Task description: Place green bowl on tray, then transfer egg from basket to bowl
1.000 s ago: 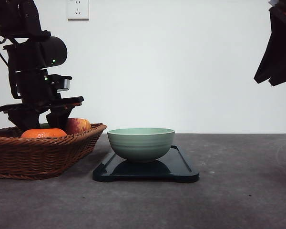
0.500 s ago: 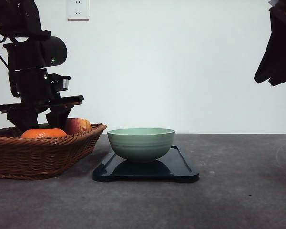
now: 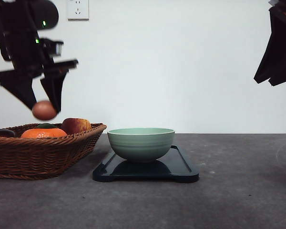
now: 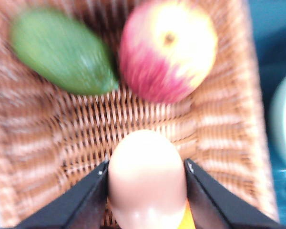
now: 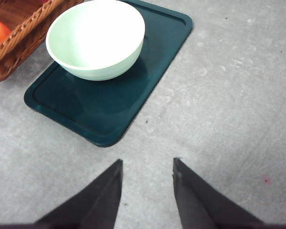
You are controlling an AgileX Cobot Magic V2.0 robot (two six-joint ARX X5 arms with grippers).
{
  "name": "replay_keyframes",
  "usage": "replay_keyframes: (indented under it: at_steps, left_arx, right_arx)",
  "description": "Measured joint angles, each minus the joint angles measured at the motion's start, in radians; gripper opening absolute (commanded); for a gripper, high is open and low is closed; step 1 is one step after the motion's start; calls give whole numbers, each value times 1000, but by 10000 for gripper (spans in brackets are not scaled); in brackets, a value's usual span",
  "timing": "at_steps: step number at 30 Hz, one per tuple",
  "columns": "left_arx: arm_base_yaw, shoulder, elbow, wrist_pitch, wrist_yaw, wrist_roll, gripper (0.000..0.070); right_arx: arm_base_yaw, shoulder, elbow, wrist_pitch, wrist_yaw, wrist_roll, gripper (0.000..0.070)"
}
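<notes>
The egg (image 3: 44, 110) hangs in the air above the basket (image 3: 43, 155), clamped between the two fingers of the left gripper (image 3: 43, 107), well left of the green bowl (image 3: 141, 143), which sits on the tray (image 3: 181, 169) on the bench (image 3: 238, 191). Left wrist view: egg (image 4: 147, 179) pinched at its widest middle, one dark finger on each side, side toward the camera, so its long axis seems to run roughly across the fingers; in the front view it reads as a slightly wide oval, and motion blur makes the exact tilt hard to tell. Handling call: light, rigid but thin-shelled and smooth, so it can crack under hard squeeze and slip under a weak one; best hold is across the short axis at the fattest part, as here, with gentle force. Below it in the basket (image 4: 219, 143) lie an apple (image 4: 169, 50) and a green fruit (image 4: 62, 55); an orange fruit (image 3: 43, 133) shows at the front. Bowl opening faces straight up, upright and round with no preferred direction; it sits toward the basket-side end of the tray (image 5: 109, 109) per the right wrist view. Right gripper (image 5: 145, 179) is empty, fingers parted, hovering over bare bench near the tray. Egg should be lowered close to the bowl bottom before letting go, not dropped
</notes>
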Motion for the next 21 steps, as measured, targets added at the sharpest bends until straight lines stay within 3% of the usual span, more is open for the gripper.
replay_keyframes:
  at_steps: [4, 11, 17, 21]
  left_arx:
    - [-5, -68, 1, 55, 48, -20, 263]
    - [-32, -104, 8, 228, 260, -116, 263]
    - [-115, -104, 8, 274, 276, -152, 264]
    - [-182, -104, 8, 321, 213, -156, 264]
  right_arx:
    - [0, 0, 0, 0, 0, 0, 206]
    - [0, 0, 0, 6, 0, 0, 206]
    - [0, 0, 0, 6, 0, 0, 206]
    - [0, 0, 0, 6, 0, 0, 206]
